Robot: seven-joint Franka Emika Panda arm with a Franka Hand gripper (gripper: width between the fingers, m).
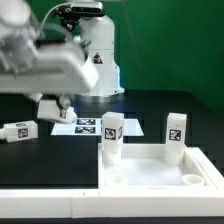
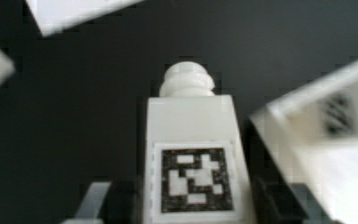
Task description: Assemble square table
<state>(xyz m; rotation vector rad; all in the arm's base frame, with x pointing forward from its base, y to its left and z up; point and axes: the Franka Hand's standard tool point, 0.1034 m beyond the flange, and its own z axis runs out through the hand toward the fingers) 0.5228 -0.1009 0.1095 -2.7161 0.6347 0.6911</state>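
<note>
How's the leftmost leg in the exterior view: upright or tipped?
Tipped. The leg lies on its side on the black table, long axis horizontal.

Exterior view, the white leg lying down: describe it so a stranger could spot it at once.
Start at the white square plastic table top with the raised rim, where two short white tagged legs stand upright. Move toward the exterior view's left, past the marker board, to the short white leg on the black table. It alone lies on its side.

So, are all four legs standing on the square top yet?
No, only two legs stand upright at the top; a third leg lies flat on the black table.
</note>
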